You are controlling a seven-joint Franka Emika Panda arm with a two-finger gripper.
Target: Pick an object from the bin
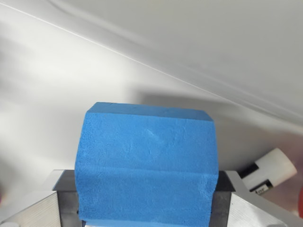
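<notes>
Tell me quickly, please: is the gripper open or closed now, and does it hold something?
Gripper: closed on the blue foam block, which sits between its two fingers.

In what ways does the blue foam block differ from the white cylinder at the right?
The blue foam block is boxy with flat faces; the white cylinder is round, with a black part at one end. The block fills the middle of the view, while the cylinder looks far smaller. The block sits between the jaws; the cylinder lies free, tilted. Both are inside the white bin.
</notes>
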